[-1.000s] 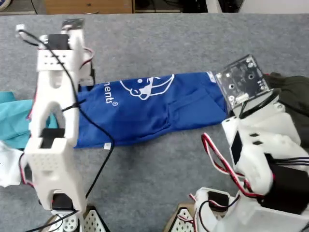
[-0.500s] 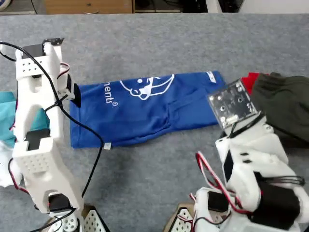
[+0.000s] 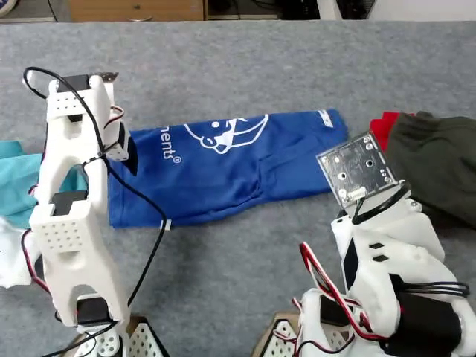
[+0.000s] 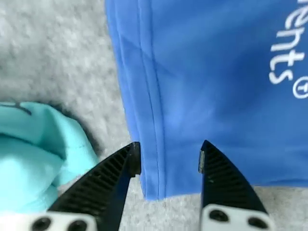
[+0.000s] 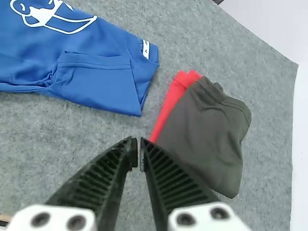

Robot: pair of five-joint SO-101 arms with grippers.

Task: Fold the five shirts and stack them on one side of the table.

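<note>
Folding looks midway: olive shirt point(image 5: 207, 130) on red shirt point(image 5: 171, 103) beyond closed right gripper point(image 5: 138, 149); edge of blue shirt point(image 4: 216, 72) between jaws of spread left gripper point(image 4: 168, 156).

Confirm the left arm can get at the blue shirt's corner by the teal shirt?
Probably yes. The left gripper is open, with its fingers on either side of the blue shirt's hemmed corner and nothing between them. The teal shirt lies beside one finger, apart from the blue shirt, so it should not interfere.
</note>
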